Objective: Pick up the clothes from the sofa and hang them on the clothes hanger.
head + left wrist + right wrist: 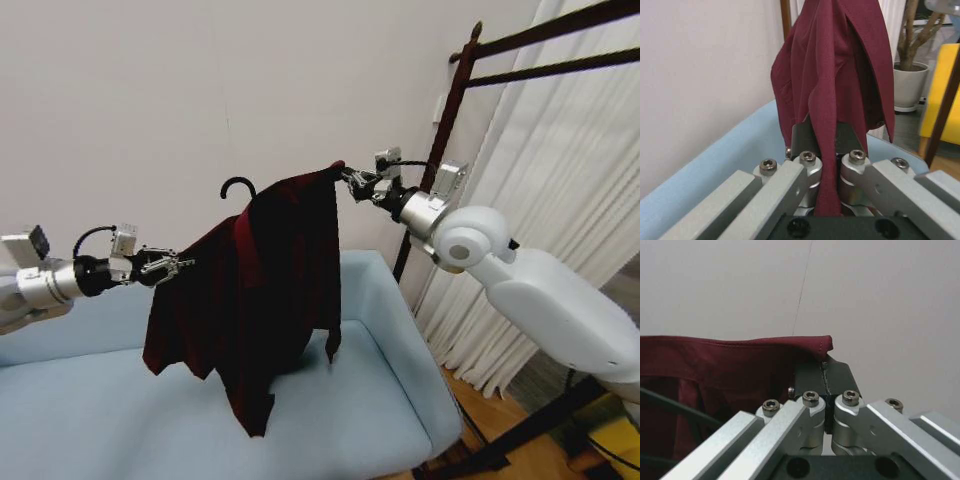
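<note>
With both jaws clamped on the dark red cloth garment (pixel 270 290) strung between our left gripper (pixel 180 265) and right gripper (pixel 350 178) above the pale blue sofa (pixel 385 300), we should carry it taut to the dark wooden rack (pixel 455 100).

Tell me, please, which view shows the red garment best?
The head view: the whole garment hangs between left claw and right claw above the sofa. Left wrist view shows pinched folds; right wrist view, a hem edge.

Count: 1 maroon garment (pixel 270 290), 1 hanger (pixel 238 186), 1 sofa (pixel 380 400), 1 rack (pixel 455 100), 2 grippers: left gripper (pixel 185 264), right gripper (pixel 345 178).
</note>
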Robot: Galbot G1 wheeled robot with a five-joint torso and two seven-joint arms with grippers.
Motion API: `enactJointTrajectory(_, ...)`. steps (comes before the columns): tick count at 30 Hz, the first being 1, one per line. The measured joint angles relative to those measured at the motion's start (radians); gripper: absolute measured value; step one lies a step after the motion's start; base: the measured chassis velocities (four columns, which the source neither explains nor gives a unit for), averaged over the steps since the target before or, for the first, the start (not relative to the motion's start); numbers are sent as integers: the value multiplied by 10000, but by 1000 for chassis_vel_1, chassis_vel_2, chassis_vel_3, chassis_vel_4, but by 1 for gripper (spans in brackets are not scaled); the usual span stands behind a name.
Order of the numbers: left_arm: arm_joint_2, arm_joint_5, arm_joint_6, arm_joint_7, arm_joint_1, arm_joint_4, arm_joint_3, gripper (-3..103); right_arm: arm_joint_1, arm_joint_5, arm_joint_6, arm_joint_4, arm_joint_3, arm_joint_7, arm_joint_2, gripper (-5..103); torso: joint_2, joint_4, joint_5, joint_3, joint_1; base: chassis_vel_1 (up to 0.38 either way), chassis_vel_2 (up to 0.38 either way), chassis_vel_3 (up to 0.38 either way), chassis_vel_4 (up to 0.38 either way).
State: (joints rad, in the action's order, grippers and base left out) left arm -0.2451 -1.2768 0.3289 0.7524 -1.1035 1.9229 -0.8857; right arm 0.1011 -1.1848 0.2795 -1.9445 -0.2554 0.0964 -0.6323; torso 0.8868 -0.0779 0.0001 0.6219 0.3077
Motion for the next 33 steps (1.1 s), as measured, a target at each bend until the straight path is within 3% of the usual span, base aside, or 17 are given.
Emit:
enactJointTrajectory(12,86,98,212,-314,43,230,-106,2,65,652,-19,50,-8,55,429,0,0,0,0,-1,0,0,0,0,0)
enactJointTrajectory(22,76,75,295,-1196,35,303,80,2,59,1169,-6,-162,-12,-85,411,0,0,0,-1,-1,0,0,0,0,0)
enactJointTrajectory(27,-26,337,304,-1389,36,367,181,2,271,1131,382,-436,-25,-180,376,0,0,1,-1,-1,0,0,0,0,0)
enactJointTrajectory(33,-182,637,276,-1559,35,542,318,2,819,338,1432,-959,-205,137,350,0,0,1,-3,-1,0,0,0,0,0)
